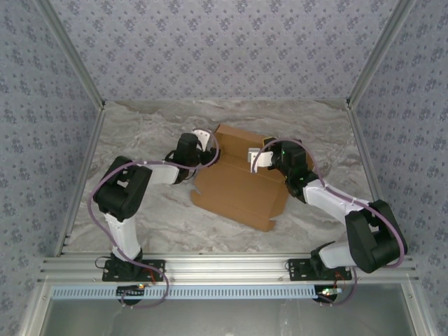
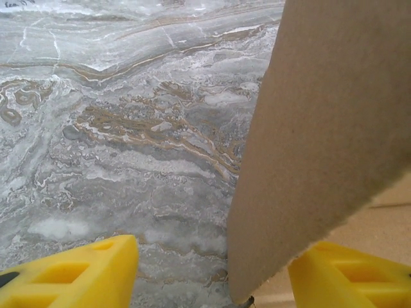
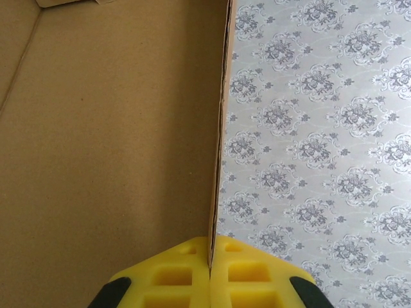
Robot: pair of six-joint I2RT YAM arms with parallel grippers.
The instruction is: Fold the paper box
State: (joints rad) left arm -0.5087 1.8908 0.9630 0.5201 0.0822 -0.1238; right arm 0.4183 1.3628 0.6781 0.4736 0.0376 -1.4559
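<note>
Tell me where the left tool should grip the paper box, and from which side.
Probably the raised flap on the left side of the paper box. It is a thin sheet lifted off the table, between the fingers of the open left tool, so come from the left, one finger on each face. The right tool is shut on another edge.

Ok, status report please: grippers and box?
Right gripper shut on box edge. Left gripper open, flap between its fingers. Box on table, folding unfinished.
</note>
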